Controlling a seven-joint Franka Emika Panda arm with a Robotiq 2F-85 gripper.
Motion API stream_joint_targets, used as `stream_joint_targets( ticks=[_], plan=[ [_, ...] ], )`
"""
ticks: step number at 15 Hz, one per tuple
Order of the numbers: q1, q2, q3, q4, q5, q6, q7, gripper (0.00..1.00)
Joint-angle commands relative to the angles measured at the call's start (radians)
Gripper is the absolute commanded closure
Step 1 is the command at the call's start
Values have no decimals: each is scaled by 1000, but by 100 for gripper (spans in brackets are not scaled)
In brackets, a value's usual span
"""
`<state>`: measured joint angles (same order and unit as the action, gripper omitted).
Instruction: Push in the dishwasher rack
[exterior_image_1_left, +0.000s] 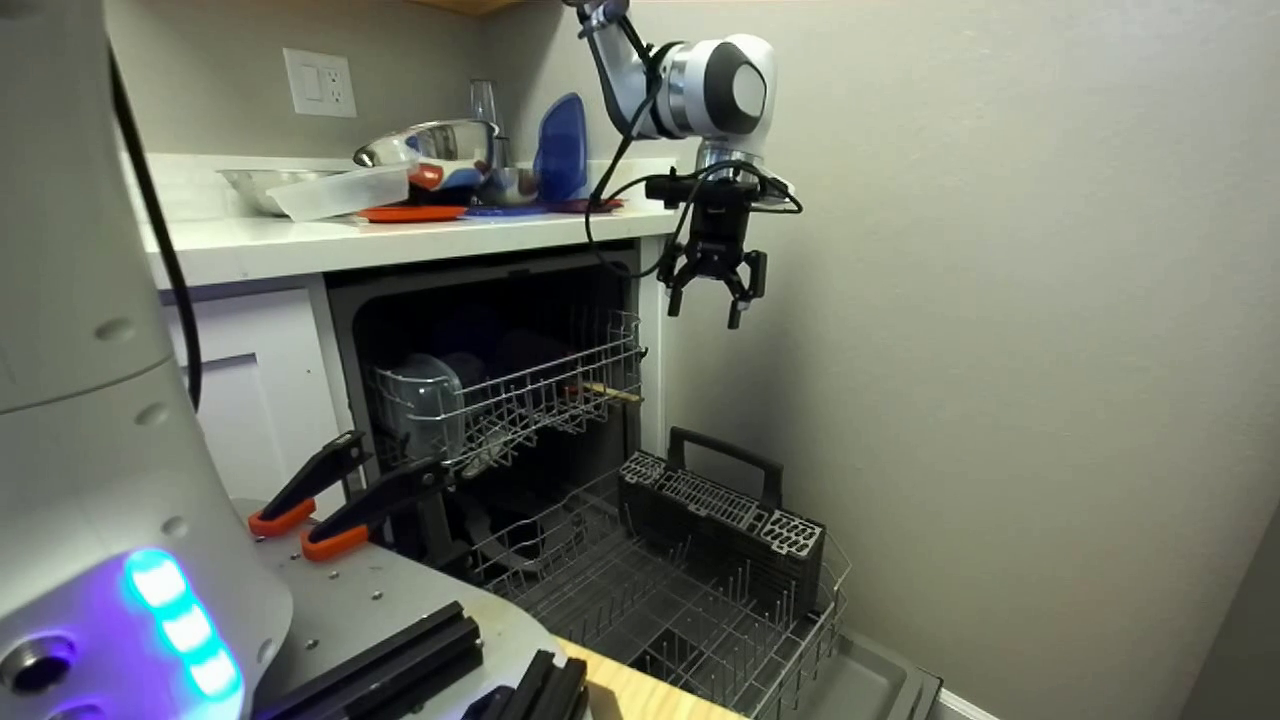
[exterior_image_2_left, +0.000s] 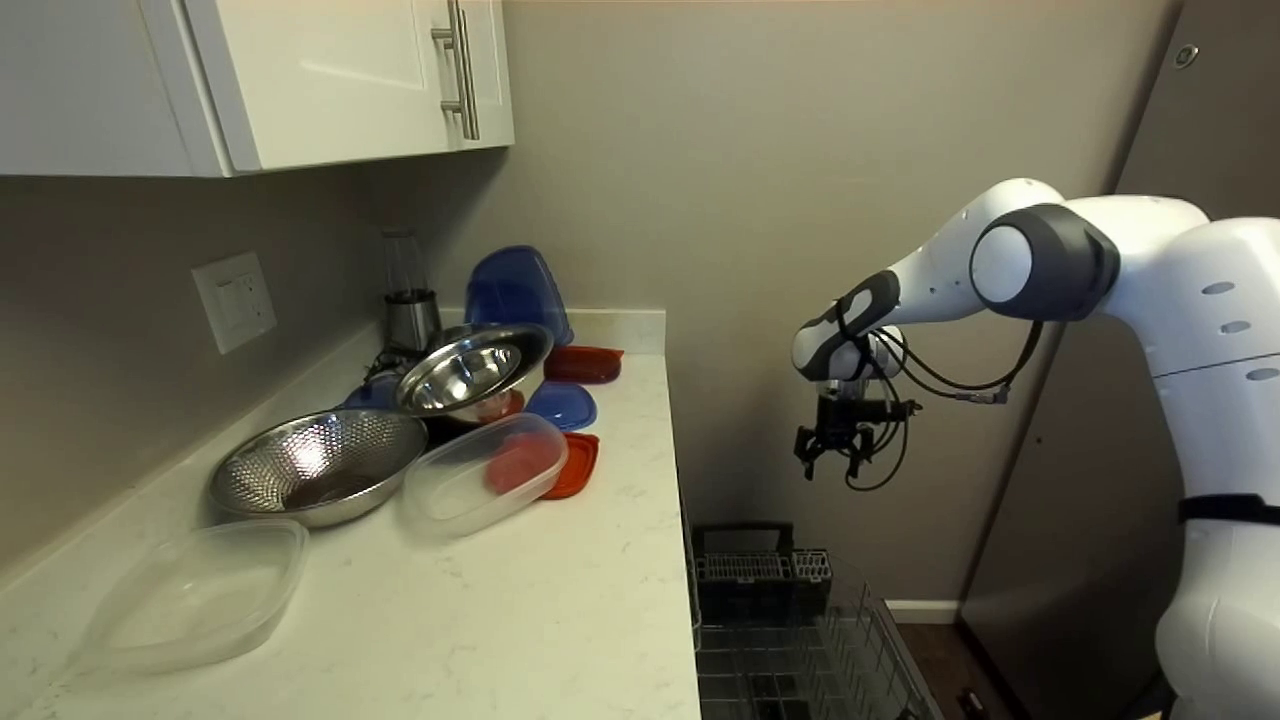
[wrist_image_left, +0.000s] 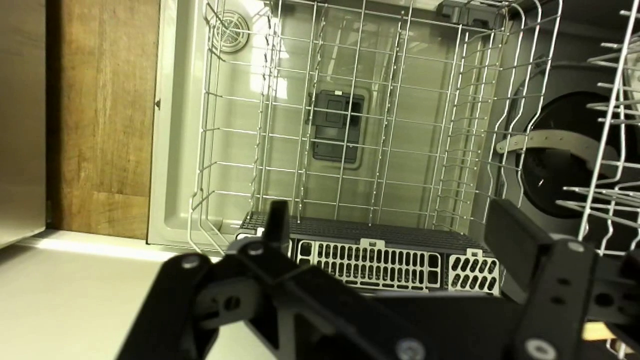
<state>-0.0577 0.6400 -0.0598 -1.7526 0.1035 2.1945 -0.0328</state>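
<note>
Claw (exterior_image_1_left: 705, 309) hangs spread, w/ nothing held, well above lower rack (exterior_image_1_left: 670, 600), which sits out over the lowered door (exterior_image_1_left: 870, 678). Risks: dropping straight down prob. clips handle (exterior_image_1_left: 728, 449) of cutlery basket (exterior_image_1_left: 720, 535); off-ctr. shove could skew lower rack & jam it mid-slide.

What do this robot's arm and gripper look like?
The arm is rounded and white, with dark grey joint covers, a black band and looping black cables. Bright blue lights glow on its base. The gripper is black, with two jointed fingers.
</note>
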Motion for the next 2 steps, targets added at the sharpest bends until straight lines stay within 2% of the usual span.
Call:
stream_joint_targets(
  ticks=[1, 2],
  plan=[
    [-11, 1, 12, 2, -9, -2, 5, 0],
    [-11, 1, 12, 3, -9, -2, 5, 0]
  ],
)
